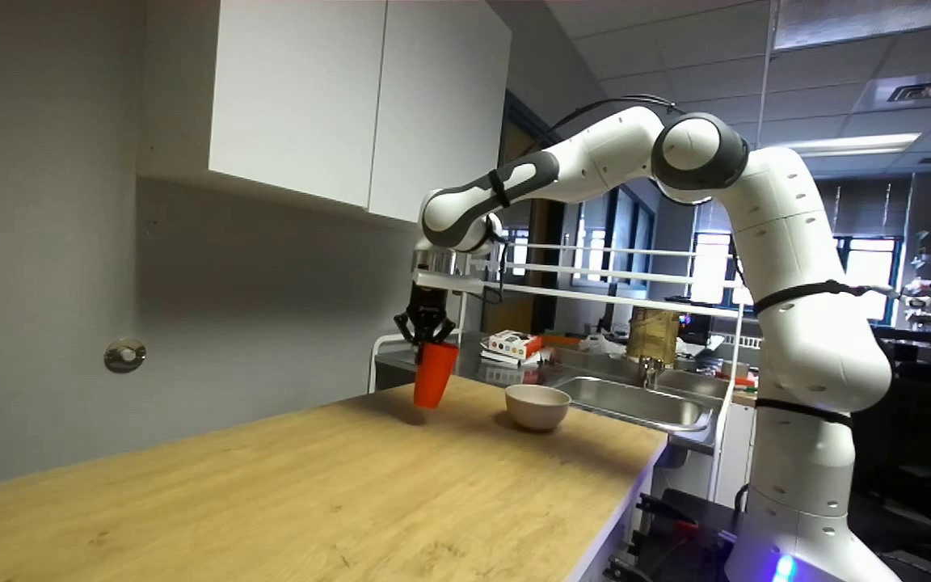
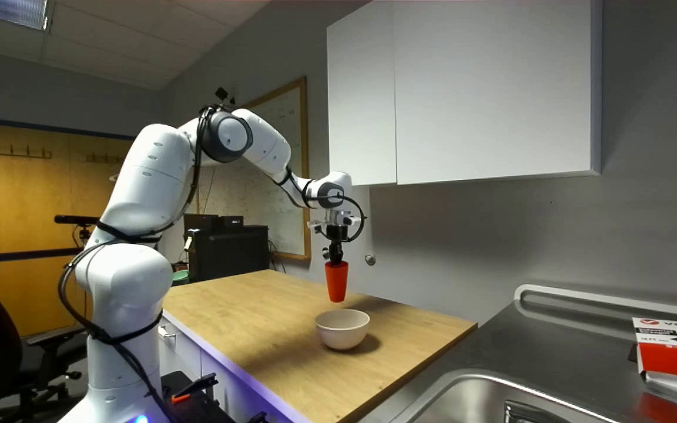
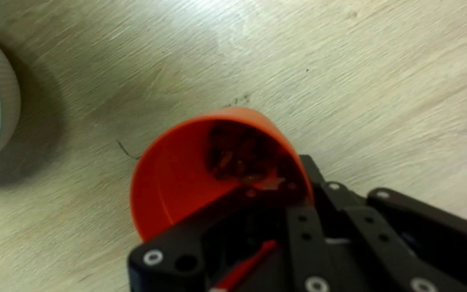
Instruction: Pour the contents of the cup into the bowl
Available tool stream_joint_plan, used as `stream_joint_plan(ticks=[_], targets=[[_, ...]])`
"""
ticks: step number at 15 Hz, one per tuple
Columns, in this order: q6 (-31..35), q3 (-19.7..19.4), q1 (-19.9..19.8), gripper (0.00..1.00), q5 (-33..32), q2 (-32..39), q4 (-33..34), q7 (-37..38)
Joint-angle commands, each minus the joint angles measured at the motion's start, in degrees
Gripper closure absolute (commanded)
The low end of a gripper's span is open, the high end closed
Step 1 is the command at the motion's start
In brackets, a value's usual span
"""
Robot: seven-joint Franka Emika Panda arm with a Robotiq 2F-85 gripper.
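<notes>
Your fingers (image 3: 233, 207) clamped the cup (image 2: 337, 283) by its rim, above the surface (image 1: 312, 485). The bowl (image 2: 342, 336) stood below them, to one side.

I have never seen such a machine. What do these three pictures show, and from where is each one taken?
The big white machine is a robot arm; at its end is a black gripper. Two pictures come from cameras standing outside the robot, in different places. The close one comes from a camera on its wrist, looking down. The gripper pinches the orange-red cup near its rim, holding it above the wooden counter. Inside the cup lie small dark pieces, too shadowed to identify. On the counter stands a pale bowl, beside the cup rather than under it.
</notes>
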Motion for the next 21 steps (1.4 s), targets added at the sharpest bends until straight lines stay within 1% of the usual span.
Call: stream_joint_plan(ticks=[1,5,9,12,17,21], targets=[[6.90,0.37,-3.54,0.99,6.20,-9.13,-11.32,-6.12],[12.80,0.32,-7.79,0.99,18.45,-14.21,-19.62,-19.10],[14.14,-0.48,-10.97,0.99,31.70,-17.61,-25.32,-34.54],[12.95,-2.07,-12.58,0.99,39.47,-19.13,-28.44,-44.14],[10.36,-5.40,-14.76,0.99,48.96,-19.66,-31.64,-56.70],[4.02,-7.88,-16.66,0.99,58.07,-19.32,-32.69,-67.64]])
